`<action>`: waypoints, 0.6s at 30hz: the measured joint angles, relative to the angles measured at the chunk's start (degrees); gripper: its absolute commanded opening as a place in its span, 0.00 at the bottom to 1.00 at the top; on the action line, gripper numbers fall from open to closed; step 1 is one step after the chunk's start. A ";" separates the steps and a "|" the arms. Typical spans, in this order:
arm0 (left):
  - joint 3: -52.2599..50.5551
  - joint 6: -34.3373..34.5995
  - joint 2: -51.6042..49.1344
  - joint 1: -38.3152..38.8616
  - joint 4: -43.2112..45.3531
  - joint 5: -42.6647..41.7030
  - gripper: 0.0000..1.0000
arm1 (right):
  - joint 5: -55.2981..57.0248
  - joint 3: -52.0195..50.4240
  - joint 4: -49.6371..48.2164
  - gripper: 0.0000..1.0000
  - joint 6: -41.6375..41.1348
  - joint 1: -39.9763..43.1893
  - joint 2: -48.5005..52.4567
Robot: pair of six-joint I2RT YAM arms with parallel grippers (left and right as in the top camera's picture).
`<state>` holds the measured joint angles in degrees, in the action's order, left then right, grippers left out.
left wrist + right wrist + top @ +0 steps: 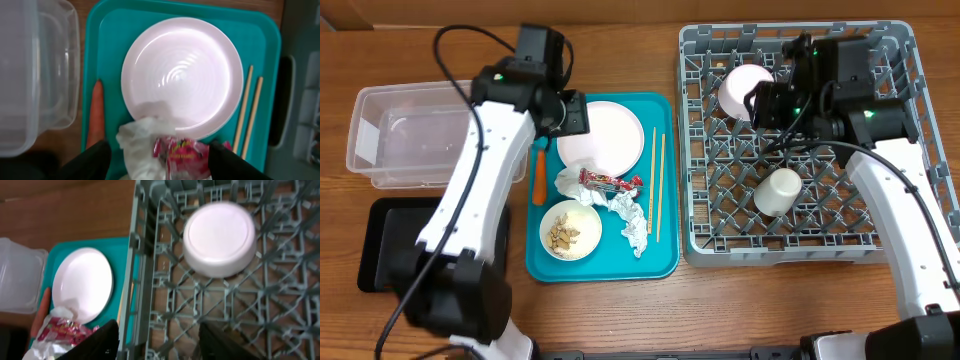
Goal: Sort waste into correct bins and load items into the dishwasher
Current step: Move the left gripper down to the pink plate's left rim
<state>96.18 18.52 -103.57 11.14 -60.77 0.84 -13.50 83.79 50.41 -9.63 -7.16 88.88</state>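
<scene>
Though beside chopsticks (pixel 248 112), plate (pixel 182 75) partly under tissue (pixel 142 137)

A teal tray (pixel 665 255) is seen on the wood-grained brown table (pixel 620 40). The plate (pixel 182 75) is coloured pale pink-white, with faint concentric rings. The wrapper (pixel 610 182) is shiny red, the carrot (pixel 538 178) orange, the rack (pixel 720 215) grey with a grid floor, the shallow tray (pixel 385 250) black
</scene>
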 measured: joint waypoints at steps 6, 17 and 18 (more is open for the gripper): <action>0.00 0.00 -7.50 0.00 2.62 0.33 0.64 | -0.92 0.00 2.86 0.56 -0.46 0.00 0.37; 0.00 0.00 -14.88 0.00 5.18 2.69 0.64 | -1.31 -1.33 2.16 0.56 -0.66 0.00 0.39; 0.00 0.00 -15.50 0.00 5.31 2.80 0.64 | -1.27 -1.60 2.10 0.56 -0.63 0.00 0.39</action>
<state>96.18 18.52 -119.07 11.14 -55.46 3.64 -14.76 82.19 52.51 -10.26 -7.16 89.27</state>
